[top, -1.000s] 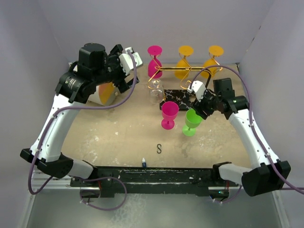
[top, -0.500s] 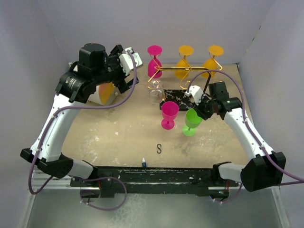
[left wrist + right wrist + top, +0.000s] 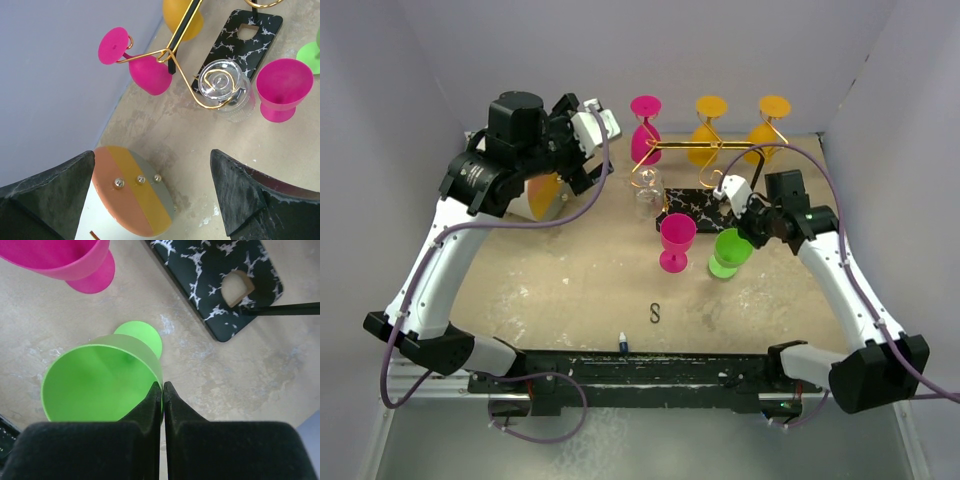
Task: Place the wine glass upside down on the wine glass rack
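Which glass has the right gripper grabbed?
The green glass: right gripper is shut on its rim. The pink glass beside it stands free; four others hang on the rack.

A round pink, yellow and grey striped object [image 3: 132,200] rests on the beige surface [image 3: 570,280]; a small black S-shaped hook [image 3: 655,313] lies well apart.

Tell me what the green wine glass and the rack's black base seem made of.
Green stemmed wine glass: likely plastic; thin, faintly translucent wall, matte. Black rectangular rack base: marble or an imitation; white veins, smooth surface.
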Tool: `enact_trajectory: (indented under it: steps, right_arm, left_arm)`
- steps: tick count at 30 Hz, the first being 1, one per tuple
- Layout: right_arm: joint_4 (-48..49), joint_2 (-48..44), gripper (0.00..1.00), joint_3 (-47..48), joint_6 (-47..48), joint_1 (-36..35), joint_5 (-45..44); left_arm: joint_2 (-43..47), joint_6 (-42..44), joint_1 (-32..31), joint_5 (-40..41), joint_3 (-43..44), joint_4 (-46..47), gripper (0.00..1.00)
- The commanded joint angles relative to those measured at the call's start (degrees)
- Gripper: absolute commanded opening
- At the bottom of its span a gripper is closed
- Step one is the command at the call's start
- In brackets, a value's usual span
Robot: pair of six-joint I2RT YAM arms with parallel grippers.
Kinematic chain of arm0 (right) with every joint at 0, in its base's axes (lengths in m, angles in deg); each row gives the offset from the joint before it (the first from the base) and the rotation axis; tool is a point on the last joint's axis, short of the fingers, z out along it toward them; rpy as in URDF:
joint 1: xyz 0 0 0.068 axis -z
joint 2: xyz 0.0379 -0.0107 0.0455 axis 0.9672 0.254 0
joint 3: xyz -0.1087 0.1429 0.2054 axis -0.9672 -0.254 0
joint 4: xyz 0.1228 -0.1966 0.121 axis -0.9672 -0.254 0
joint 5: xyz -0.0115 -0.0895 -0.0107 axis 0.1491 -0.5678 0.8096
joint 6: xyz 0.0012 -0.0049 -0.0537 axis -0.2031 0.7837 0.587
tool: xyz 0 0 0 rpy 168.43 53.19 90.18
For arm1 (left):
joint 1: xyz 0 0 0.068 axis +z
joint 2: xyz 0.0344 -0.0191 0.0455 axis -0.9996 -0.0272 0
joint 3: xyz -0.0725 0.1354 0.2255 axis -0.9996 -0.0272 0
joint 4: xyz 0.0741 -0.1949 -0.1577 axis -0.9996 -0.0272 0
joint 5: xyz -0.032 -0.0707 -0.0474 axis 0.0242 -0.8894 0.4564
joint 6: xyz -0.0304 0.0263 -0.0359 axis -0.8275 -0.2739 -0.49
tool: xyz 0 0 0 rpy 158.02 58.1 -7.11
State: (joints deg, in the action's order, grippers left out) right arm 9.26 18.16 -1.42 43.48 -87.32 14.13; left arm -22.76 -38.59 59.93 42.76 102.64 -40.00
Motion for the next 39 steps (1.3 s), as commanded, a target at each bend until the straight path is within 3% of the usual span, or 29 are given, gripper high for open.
enact_trajectory:
  steps: [1, 13, 23, 28, 32, 39]
  right_arm:
    - [-0.79, -4.02, 0.0, 5.04, -0.2, -0.18, -1.03]
    - [-12.01, -9.27, 0.0, 17.61, 7.5, -0.1, 9.07]
    - [-17.56, -9.43, 0.0, 30.78, 10.2, -0.1, 19.79]
    - [-12.07, -7.0, 0.0, 36.28, 7.87, -0.1, 27.18]
    - [-6.34, -2.82, 0.0, 42.5, -0.14, -0.1, 30.4]
    - [6.28, 1.45, 0.0, 47.94, -12.82, -0.1, 26.64]
  left_arm:
    - [0.39, -2.09, 0.39, 2.66, -0.12, 4.31, 0.99]
    - [0.65, -5.53, 1.0, 3.46, -0.12, 6.38, 0.99]
    - [0.06, -12.29, 3.51, -4.56, 1.49, 7.56, 0.99]
    - [0.47, -23.16, 7.39, -15.34, 1.39, 10.74, 0.99]
    - [0.12, -31.85, 7.96, -19.61, 2.3, 13.91, 1.0]
    - [-2.48, -44.84, 7.98, -25.05, 1.94, 19.74, 0.97]
